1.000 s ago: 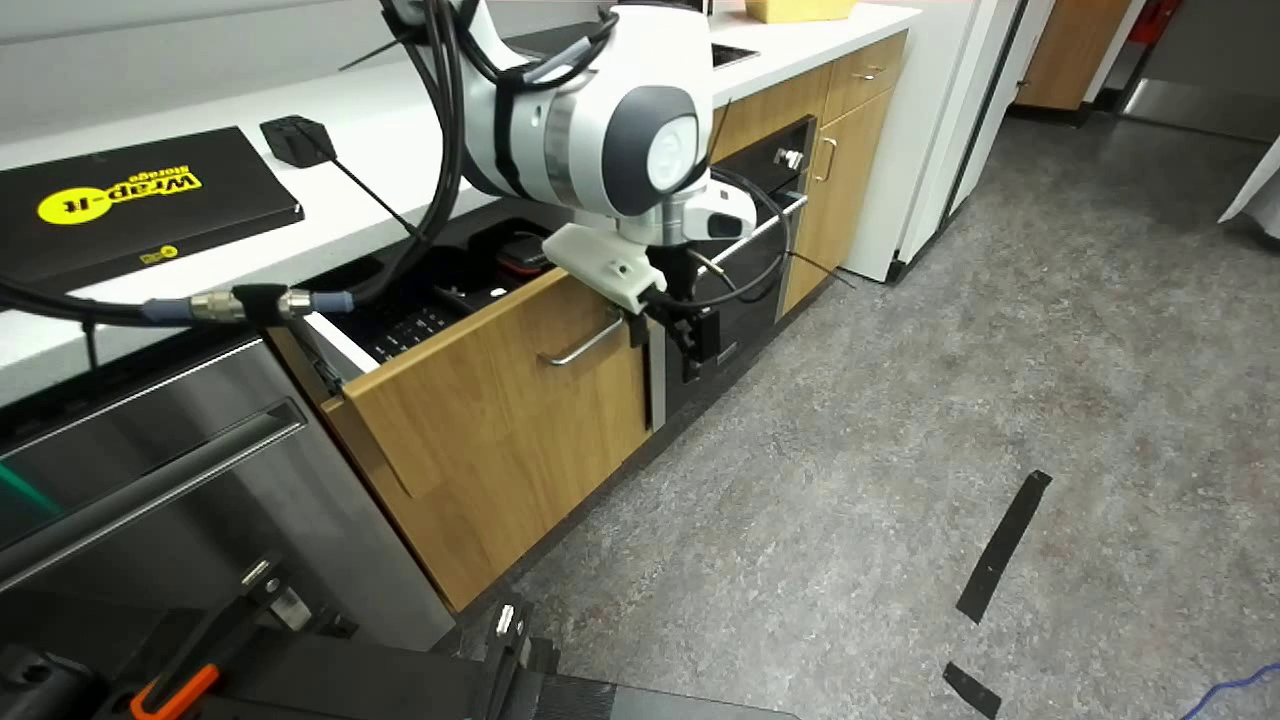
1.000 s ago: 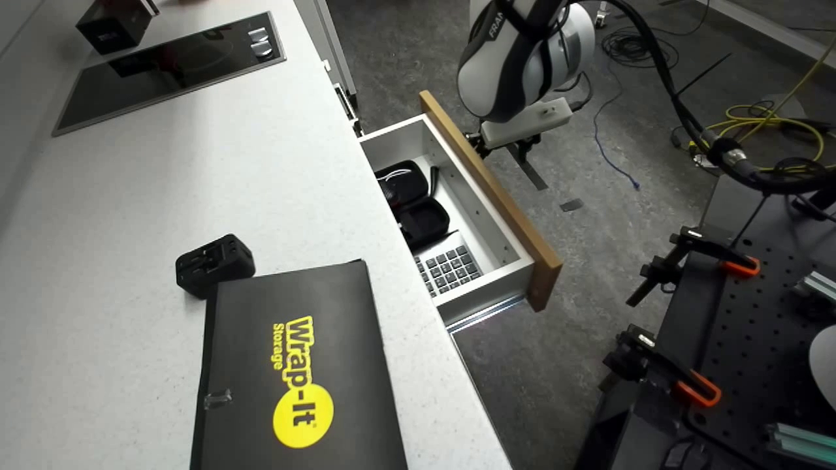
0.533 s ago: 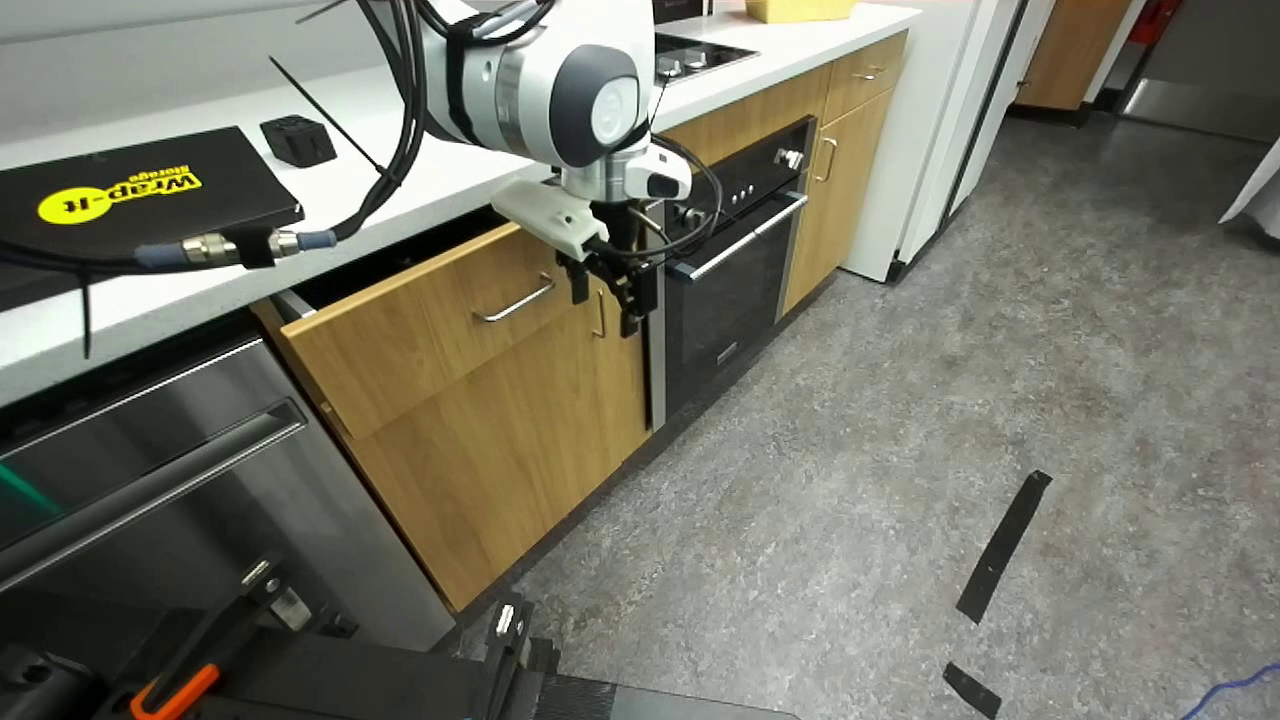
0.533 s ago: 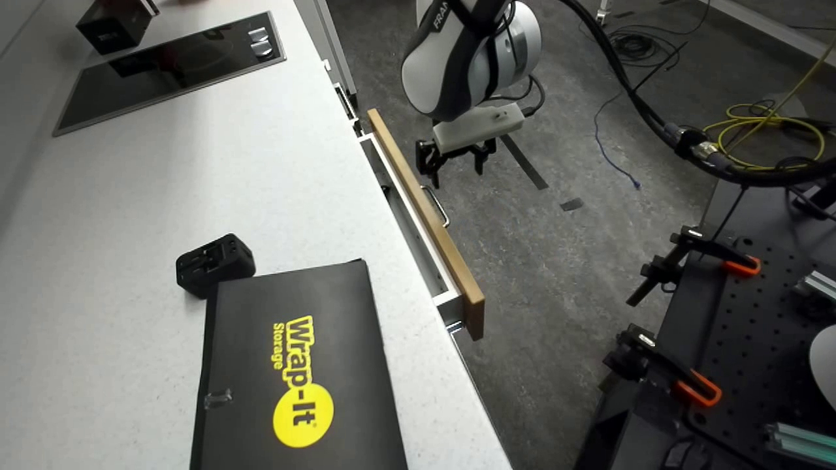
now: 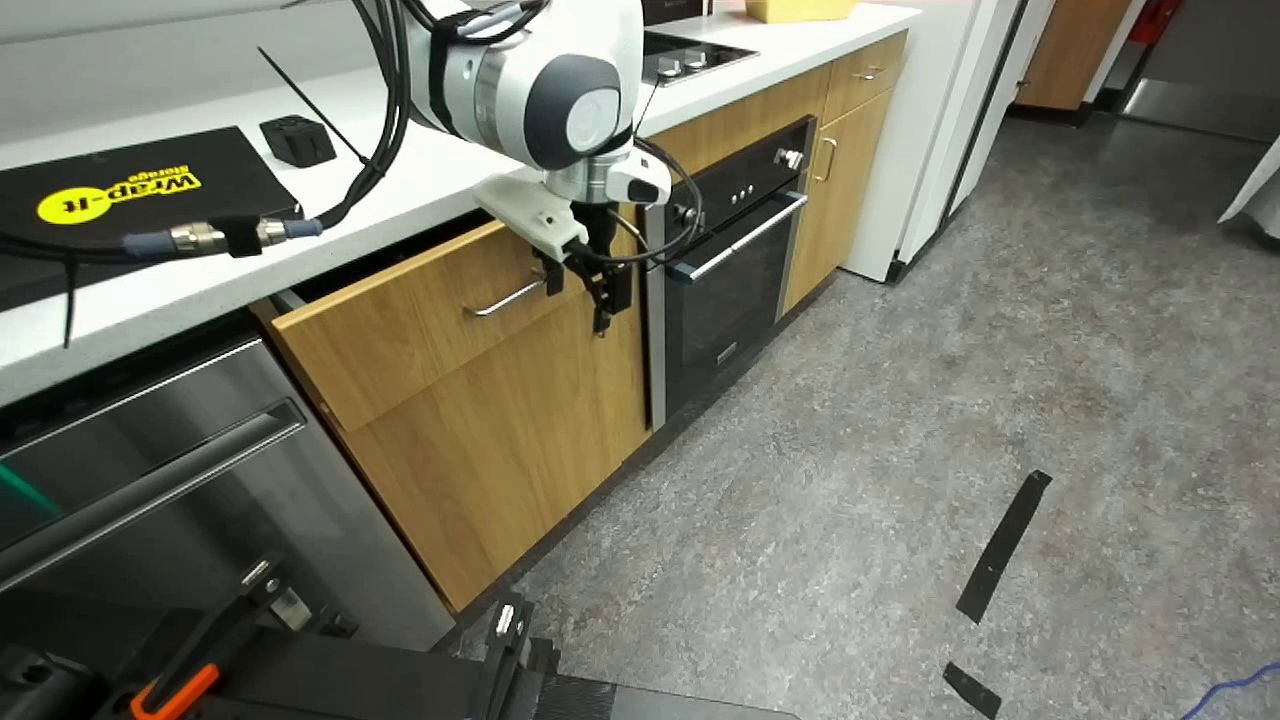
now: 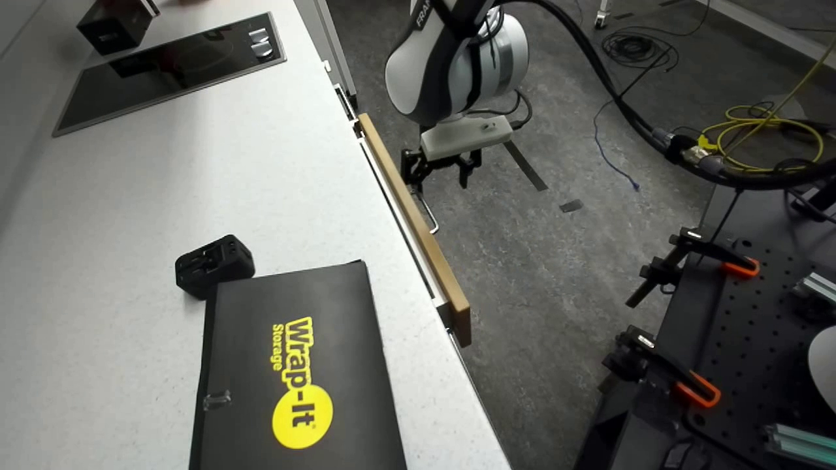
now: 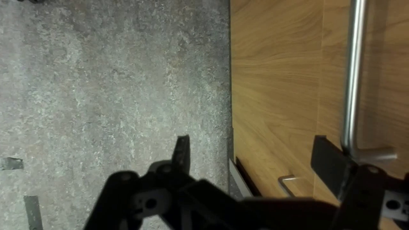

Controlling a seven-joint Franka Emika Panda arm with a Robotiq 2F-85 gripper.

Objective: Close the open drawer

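The drawer (image 5: pixel 400 330) has a light oak front and stands a little out from the cabinet. In an exterior view only a thin white strip of its inside shows behind the front (image 6: pixel 424 245); the things inside are hidden. Its silver bar handle (image 5: pixel 505 298) also shows in the wrist view (image 7: pixel 354 73). My gripper (image 5: pixel 578 305) is open and empty, pointing down in front of the drawer (image 6: pixel 439 183). In the wrist view my gripper (image 7: pixel 251 137) has one finger beside the handle's end, against or close to the drawer front; I cannot tell whether it touches. The other finger is over the floor.
The black oven (image 5: pixel 735 270) is beside the cabinet, the steel appliance (image 5: pixel 170 480) on its opposite side. The white counter (image 6: pixel 274 196) above carries a black Wrap-It box (image 6: pixel 294 365), a black adapter (image 6: pixel 215 264) and a cooktop (image 6: pixel 176 68). A black bench (image 6: pixel 738 326) with orange clamps stands opposite.
The drawer has slid in from wide open to a narrow gap, mostly in the first half second. My gripper has moved with it toward the counter and stays open.
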